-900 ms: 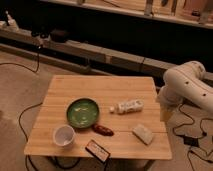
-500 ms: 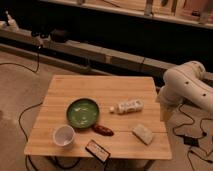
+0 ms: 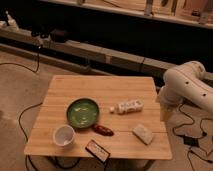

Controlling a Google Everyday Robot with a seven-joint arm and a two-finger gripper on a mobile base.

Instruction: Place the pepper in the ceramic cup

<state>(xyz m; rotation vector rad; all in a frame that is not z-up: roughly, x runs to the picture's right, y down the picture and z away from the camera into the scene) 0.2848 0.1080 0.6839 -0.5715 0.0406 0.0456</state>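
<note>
A small dark red pepper lies on the wooden table, just right of a green plate's front edge. A white ceramic cup stands upright at the table's front left, left of the pepper. My white arm hangs past the table's right edge, and my gripper points down beside that edge, well right of the pepper and away from it.
A green plate sits left of centre. A white bottle lies on its side near the middle. A pale sponge-like block lies front right. A dark flat packet lies at the front edge. Cables run over the floor around the table.
</note>
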